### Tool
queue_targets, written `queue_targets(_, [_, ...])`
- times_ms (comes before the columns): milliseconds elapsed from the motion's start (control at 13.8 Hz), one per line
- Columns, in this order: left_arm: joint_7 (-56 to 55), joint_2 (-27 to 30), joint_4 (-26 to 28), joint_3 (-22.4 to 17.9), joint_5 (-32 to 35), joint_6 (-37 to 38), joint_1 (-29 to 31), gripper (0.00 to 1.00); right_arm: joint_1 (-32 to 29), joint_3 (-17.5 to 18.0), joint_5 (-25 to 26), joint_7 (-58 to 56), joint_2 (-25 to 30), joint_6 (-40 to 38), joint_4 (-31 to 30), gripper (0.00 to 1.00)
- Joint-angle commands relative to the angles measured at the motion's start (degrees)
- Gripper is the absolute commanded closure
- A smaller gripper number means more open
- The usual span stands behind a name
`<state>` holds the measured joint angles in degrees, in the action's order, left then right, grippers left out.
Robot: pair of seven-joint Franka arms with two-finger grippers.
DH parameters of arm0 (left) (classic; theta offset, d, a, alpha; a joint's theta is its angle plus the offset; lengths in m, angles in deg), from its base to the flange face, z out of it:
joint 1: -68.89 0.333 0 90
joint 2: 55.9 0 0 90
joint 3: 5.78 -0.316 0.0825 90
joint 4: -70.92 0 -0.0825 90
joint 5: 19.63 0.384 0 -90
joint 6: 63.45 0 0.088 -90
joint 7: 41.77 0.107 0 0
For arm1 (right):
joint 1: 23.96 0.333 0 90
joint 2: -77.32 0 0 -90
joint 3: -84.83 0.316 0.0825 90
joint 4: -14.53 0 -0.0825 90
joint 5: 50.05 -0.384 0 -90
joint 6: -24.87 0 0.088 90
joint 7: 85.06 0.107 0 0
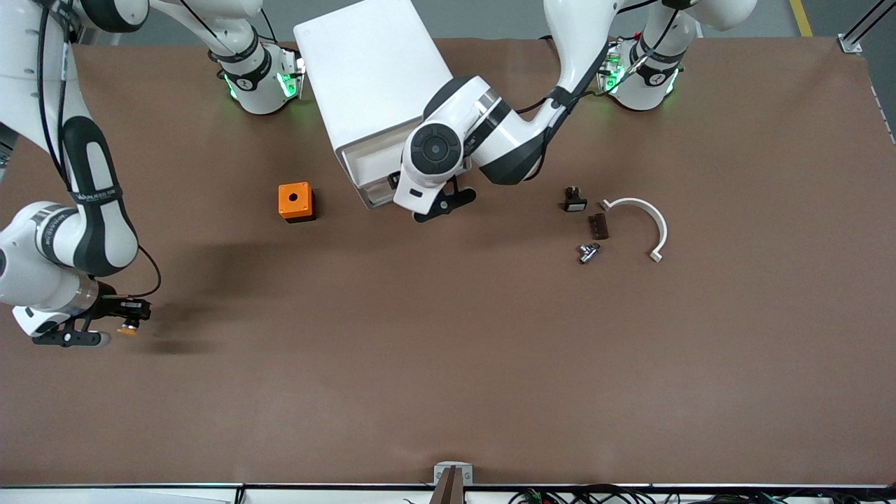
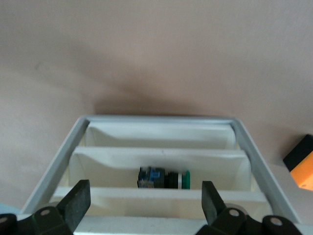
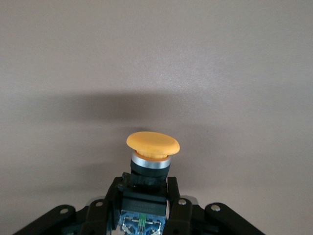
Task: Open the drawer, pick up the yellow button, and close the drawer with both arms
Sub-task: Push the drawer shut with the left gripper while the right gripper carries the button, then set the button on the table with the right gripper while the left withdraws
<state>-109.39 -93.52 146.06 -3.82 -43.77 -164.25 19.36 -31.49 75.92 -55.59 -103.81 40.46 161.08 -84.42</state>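
**Front view: right arm has the button, left arm at the cabinet**

Right gripper [image 1: 128, 316] hangs over the table [image 1: 448, 392] near the edge at the right arm's end, about midway between the robots' edge and the camera's edge. Right wrist view: fingers [image 3: 178, 210] clamped on the black-and-blue body of the button [image 3: 152, 147], orange cap sticking out past the tips, clear of the table.

Left gripper [image 2: 144, 200] is at the front of the cabinet [image 1: 371, 77], which stands by the robots' edge between the two bases. Left wrist view: fingers [image 2: 78, 200] spread wide, nothing between them, tips over the pulled-out drawers. The drawer [image 1: 364, 164] shows open in the front view. A lower tray holds a green-capped part [image 2: 164, 178] w/ a black-and-blue body.

Orange cube [image 1: 295, 201] sits beside the cabinet toward the right arm's end. Toward the left arm's end: small black-and-white part [image 1: 575, 201], dark block [image 1: 597, 225], metal fitting [image 1: 588, 252], white curved clamp [image 1: 644, 220], all close together.
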Motion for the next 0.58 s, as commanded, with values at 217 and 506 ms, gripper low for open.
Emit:
queue_targets(217, [-4.72, 0.70, 1.59, 2.79, -0.03, 0.52, -1.01, 0.00, -2.41, 1.26, -5.18, -9.55, -4.97, 1.34, 3.76, 0.99])
queue_targets(506, [-5.16, 1.49, 1.68, 1.83, 0.85, 3.68, 0.73, 0.00, -2.58, 1.18, -5.79, -8.50, -5.50, 1.69, 3.85, 0.97])
